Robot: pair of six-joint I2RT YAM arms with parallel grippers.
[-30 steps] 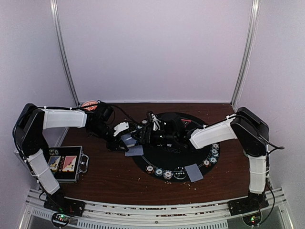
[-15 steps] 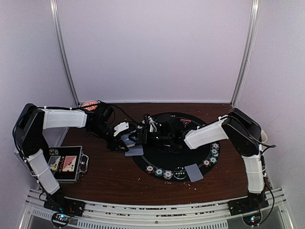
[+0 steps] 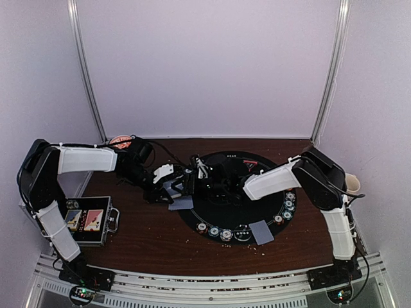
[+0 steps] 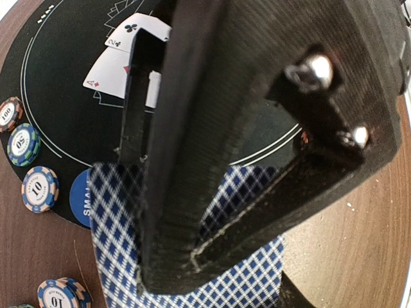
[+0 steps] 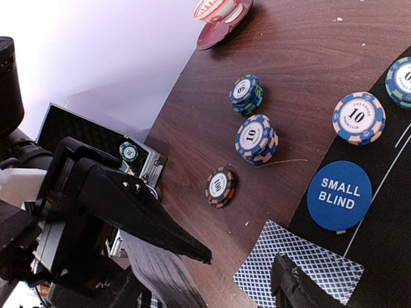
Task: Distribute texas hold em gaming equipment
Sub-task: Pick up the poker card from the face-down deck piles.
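Left hand [image 3: 169, 185] largely hides cards [image 4: 112, 218], apparently gripped.

Deck [image 3: 171, 187], grey-blue back, raised just off the left edge of the black round mat [image 3: 221, 215], pinched in the left fingers [image 4: 192, 141]. Single card [image 5: 302, 273], blue-and-white diamond back, face down, flat across that same edge, part on mat, part on bench [image 3: 141, 237]. Blue round button [image 5: 339, 195] lettered SMALL BLIND just inside the edge, beside the card. Face-up cards [image 4: 125, 61] fanned toward mat centre; two of clubs legible. Face-down cards [image 3: 261, 231] at the mat's near-right rim, count unclear. Striped chips: a blue-and-peach 10 [image 5: 358, 117] on the left rim; left of the mat on bare bench, a 10 stack [image 5: 255, 138], a teal stack [image 5: 246, 94], a red-and-dark 100 stack [image 5: 220, 187]. Chip row [image 3: 226, 235] along the near rim; more chips [image 3: 287, 208] on the right rim.
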